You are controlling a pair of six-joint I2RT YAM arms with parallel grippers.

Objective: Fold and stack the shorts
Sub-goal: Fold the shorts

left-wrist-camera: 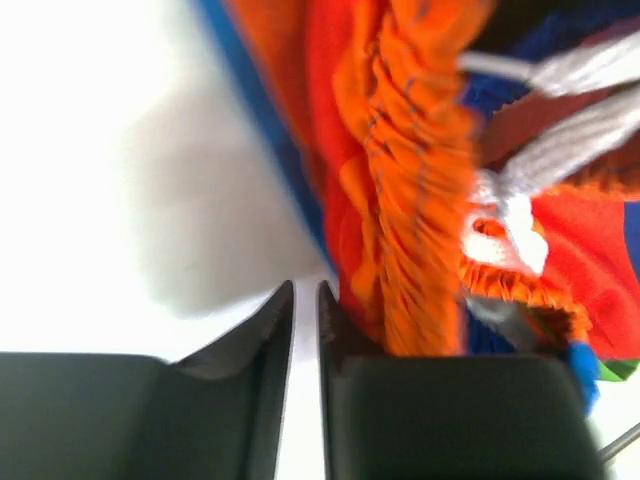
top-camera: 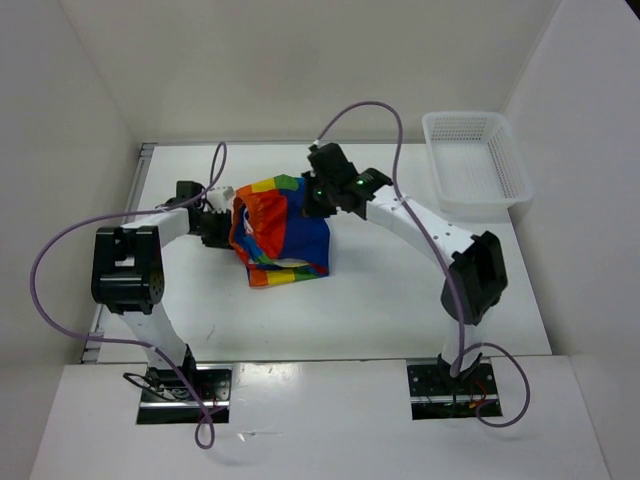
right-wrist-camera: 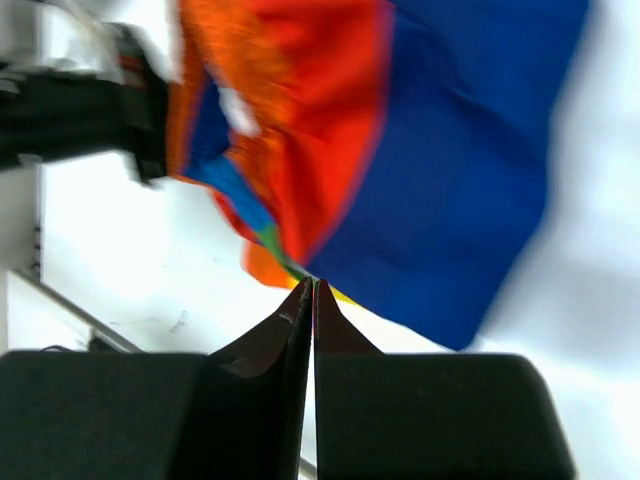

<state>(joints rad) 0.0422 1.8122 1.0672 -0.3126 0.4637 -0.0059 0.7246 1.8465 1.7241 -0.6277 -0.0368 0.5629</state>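
The rainbow-striped shorts [top-camera: 285, 235] lie bunched in the middle of the table, blue panel to the right, red and orange to the left. My right gripper [top-camera: 318, 197] is at their far right corner. In the right wrist view its jaws [right-wrist-camera: 312, 283] are shut, with a thin edge of the shorts [right-wrist-camera: 460, 150] pinched at the tips. My left gripper [top-camera: 228, 225] is at the shorts' left edge. In the left wrist view it [left-wrist-camera: 305, 290] is nearly closed with nothing between the jaws. The orange waistband [left-wrist-camera: 410, 200] and white drawstring [left-wrist-camera: 570, 110] lie just right of its right finger.
A white mesh basket [top-camera: 475, 160] stands at the back right corner of the table. White walls close in the table on the left, back and right. The left arm [right-wrist-camera: 70, 110] shows at the upper left of the right wrist view.
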